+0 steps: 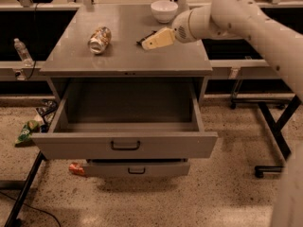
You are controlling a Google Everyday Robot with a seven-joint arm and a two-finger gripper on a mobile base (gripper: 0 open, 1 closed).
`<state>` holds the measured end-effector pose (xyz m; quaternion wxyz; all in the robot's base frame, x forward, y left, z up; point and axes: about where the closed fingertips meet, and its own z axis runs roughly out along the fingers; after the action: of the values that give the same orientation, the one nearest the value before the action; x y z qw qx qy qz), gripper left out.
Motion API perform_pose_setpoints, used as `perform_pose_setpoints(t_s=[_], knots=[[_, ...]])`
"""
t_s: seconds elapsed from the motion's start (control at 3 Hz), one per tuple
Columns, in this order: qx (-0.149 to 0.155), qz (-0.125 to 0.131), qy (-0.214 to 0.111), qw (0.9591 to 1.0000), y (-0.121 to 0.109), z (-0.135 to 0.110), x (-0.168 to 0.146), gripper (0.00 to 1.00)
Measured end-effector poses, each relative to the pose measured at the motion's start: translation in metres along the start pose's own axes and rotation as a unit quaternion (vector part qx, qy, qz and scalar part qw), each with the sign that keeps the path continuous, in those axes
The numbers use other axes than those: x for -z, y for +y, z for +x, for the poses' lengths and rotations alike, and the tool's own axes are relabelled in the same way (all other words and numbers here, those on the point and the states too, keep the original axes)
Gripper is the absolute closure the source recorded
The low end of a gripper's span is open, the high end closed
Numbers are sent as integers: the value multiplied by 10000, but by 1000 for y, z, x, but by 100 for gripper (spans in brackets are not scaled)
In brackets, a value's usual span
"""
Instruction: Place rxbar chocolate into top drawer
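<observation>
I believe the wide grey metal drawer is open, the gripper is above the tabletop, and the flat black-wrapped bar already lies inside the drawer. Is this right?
Not quite. The camera view shows the flat black-wrapped bar lying on the tabletop, right at the gripper, not inside the open wide grey metal drawer.
</observation>
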<state>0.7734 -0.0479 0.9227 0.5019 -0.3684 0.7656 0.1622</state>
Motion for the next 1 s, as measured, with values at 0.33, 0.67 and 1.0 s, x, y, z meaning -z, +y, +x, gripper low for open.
perform_pose_setpoints(t_s=[0.33,0.67,1.0], knots=[[-9,1,-55,10000,-2,-4,-3,0],[-81,-72,-145,9998,0,-5,-10,0],[-34,-166,-302,9994,-9,-5,-33,0]])
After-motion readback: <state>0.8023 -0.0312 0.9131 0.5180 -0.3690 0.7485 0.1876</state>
